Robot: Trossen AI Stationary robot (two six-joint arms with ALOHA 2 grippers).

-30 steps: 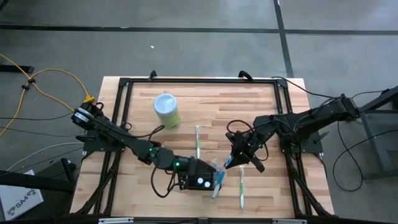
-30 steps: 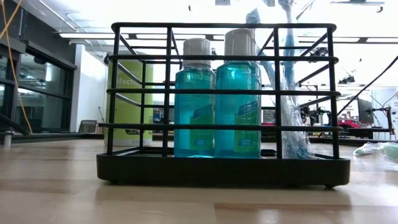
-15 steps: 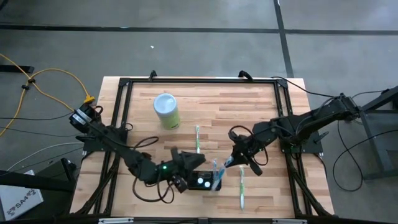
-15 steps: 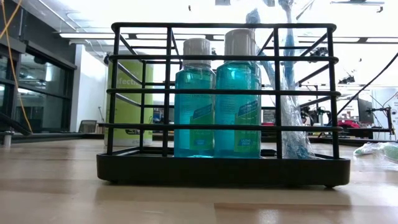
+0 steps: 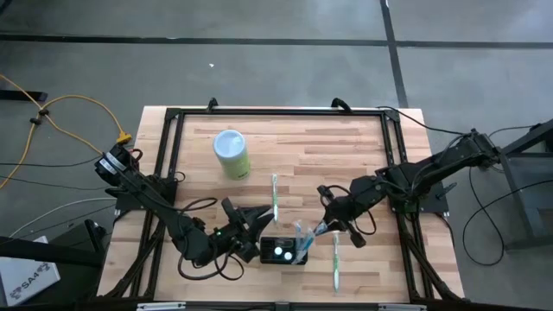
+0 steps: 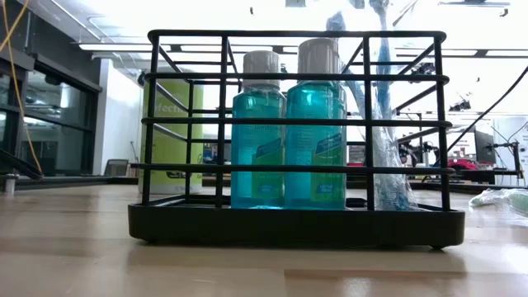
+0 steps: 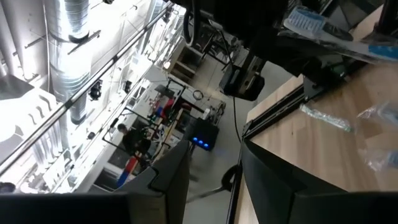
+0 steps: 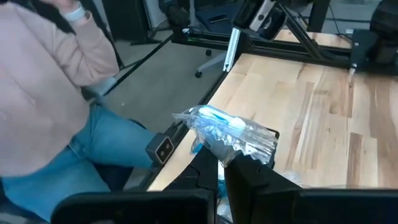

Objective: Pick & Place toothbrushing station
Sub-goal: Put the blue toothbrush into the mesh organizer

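Here, the right gripper (image 5: 331, 223) pinches a wrapped toothbrush (image 8: 227, 132) above the toothbrushing station (image 5: 284, 250), apparently to slot it; the left gripper (image 5: 251, 226), fingers apart, waits just left.

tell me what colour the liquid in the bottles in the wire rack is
Teal blue liquid in the bottles, clearest in the low view.

Count on the worktop (image 5: 346, 147): one black toothbrushing station (image 5: 283, 251), one pale green cylinder (image 5: 232, 154) with a whitish top, two loose toothbrushes, one (image 5: 275, 198) mid-worktop and one (image 5: 335, 259) near the front edge, plus several wrapped toothbrushes (image 8: 227, 132). Low view: one black wire rack (image 6: 295, 223), two blue bottles (image 6: 258, 132) inside. Two arms. Two people (image 8: 56, 106) beyond the worktop.
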